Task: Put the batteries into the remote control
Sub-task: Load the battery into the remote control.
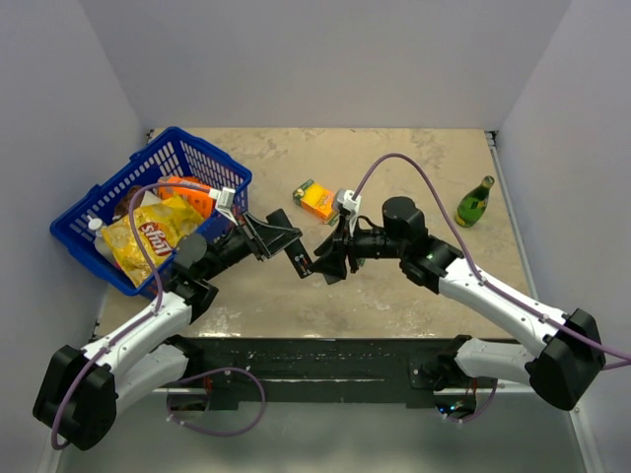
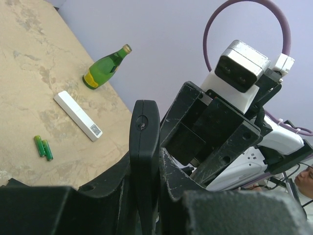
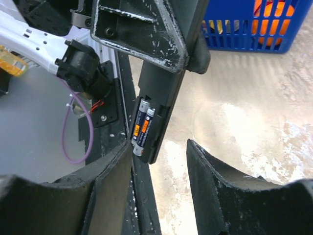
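My left gripper (image 1: pixel 281 241) is shut on the black remote control (image 1: pixel 299 256) and holds it above the table's middle. In the left wrist view the remote (image 2: pixel 144 142) stands edge-on between my fingers (image 2: pixel 110 186). In the right wrist view the remote (image 3: pixel 164 93) shows its open compartment with two dark blue and orange batteries (image 3: pixel 142 129) in it. My right gripper (image 3: pixel 159 146) is open around the remote's end and holds nothing; it shows in the top view (image 1: pixel 328 264). Two small green batteries (image 2: pixel 43 148) lie on the table. The cover is on the table, partly hidden beneath my right gripper.
A white rectangular bar (image 2: pixel 78 116) lies near the green batteries. A green glass bottle (image 1: pixel 474 202) lies at the right. An orange box (image 1: pixel 317 200) sits behind the grippers. A blue basket (image 1: pixel 99 212) with a chips bag (image 1: pixel 158 236) stands at the left.
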You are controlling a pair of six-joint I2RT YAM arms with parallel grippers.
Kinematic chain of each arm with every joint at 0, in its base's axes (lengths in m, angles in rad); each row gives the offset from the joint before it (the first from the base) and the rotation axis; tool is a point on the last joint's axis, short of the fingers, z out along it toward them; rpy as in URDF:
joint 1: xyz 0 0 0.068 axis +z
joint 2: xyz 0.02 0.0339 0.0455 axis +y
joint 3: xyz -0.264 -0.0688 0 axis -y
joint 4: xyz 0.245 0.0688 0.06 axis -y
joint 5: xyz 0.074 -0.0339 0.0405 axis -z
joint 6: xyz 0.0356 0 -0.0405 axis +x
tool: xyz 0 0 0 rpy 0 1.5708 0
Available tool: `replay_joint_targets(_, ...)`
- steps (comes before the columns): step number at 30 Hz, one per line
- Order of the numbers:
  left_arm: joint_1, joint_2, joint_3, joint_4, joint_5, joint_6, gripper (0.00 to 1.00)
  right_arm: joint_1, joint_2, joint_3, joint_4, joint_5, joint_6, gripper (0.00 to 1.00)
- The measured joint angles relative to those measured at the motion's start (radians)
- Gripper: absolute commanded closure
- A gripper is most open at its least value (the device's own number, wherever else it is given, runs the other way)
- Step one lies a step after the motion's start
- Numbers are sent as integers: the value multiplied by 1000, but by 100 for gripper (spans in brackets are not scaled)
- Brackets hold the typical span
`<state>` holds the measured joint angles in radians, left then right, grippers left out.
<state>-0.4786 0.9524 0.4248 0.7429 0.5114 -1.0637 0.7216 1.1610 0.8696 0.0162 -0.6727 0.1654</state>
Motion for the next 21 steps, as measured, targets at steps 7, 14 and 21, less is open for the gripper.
replay_joint_targets(7, 0, 2, 0, 6, 1, -9, 100, 0, 2, -10, 15, -41, 16, 51)
replay_joint_targets(14, 0, 3, 0, 24, 2, -19, 100, 0, 42, -11, 39, -78, 31, 57)
replay_joint_targets(21, 0, 3, 0, 29, 2, -21, 100, 0, 57, -11, 71, -108, 59, 75)
